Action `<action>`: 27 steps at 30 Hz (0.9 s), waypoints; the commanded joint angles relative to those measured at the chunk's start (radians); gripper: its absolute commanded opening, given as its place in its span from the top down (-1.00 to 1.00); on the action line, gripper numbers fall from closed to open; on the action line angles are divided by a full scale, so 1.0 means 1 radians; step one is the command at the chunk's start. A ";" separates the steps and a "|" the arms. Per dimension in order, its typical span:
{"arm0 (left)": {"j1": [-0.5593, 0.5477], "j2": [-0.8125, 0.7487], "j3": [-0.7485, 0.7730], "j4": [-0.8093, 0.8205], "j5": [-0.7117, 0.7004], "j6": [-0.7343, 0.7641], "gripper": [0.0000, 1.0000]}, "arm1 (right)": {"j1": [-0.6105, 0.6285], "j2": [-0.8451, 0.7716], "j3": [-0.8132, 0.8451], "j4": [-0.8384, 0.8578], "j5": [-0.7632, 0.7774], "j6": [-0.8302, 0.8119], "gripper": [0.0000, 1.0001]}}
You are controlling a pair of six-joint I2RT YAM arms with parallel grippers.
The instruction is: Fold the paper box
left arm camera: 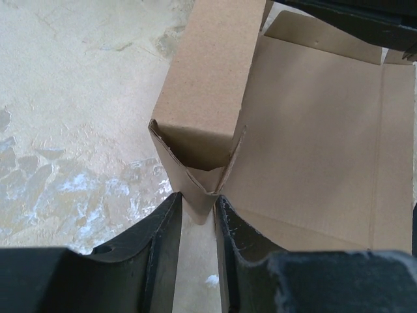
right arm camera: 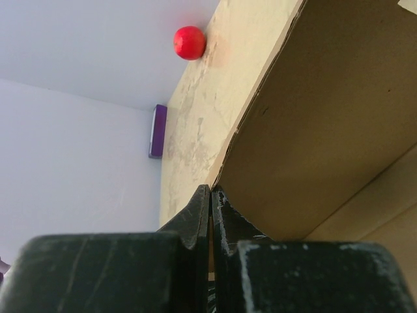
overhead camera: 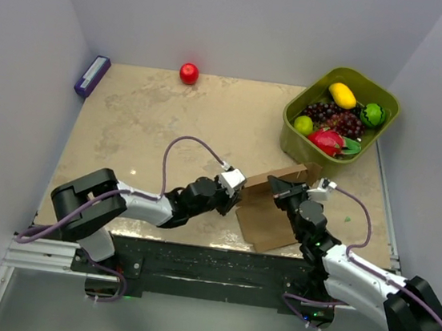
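1. The box (overhead camera: 269,220) lies on the bench (overhead camera: 129,122) near its front edge, between the two arms and just short of the bin (overhead camera: 299,152). Its base is flat and its far wall is raised.
2. The left hand (left arm camera: 197,212) straddles the pointed, folded corner at the wall's left end. Its fingers (left arm camera: 166,228) stand slightly apart on either side of the corner. I cannot tell whether they actually pinch it.
3. The right hand (right arm camera: 210,202) has its fingers pressed together. The wall's edge runs into the seam between their tips, so it looks clamped on the box.
4. From the left hand, the wall runs straight ahead, lengthwise toward the right hand and the bin. The base lies to the right of that line.
5. The left hand is the nearer one to the corner. Tucking or creasing that corner is probably its job, while the right hand steadies the wall.
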 commanded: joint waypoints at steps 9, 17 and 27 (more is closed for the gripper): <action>-0.064 0.093 0.158 0.010 -0.138 -0.048 0.53 | 0.003 -0.014 -0.023 -0.053 0.022 -0.002 1.00; -0.104 0.155 0.233 -0.024 -0.237 -0.109 0.55 | 0.003 -0.022 -0.027 -0.080 0.044 0.027 1.00; -0.126 0.202 0.306 -0.015 -0.279 -0.165 0.61 | 0.003 -0.025 -0.041 -0.103 0.061 0.061 1.00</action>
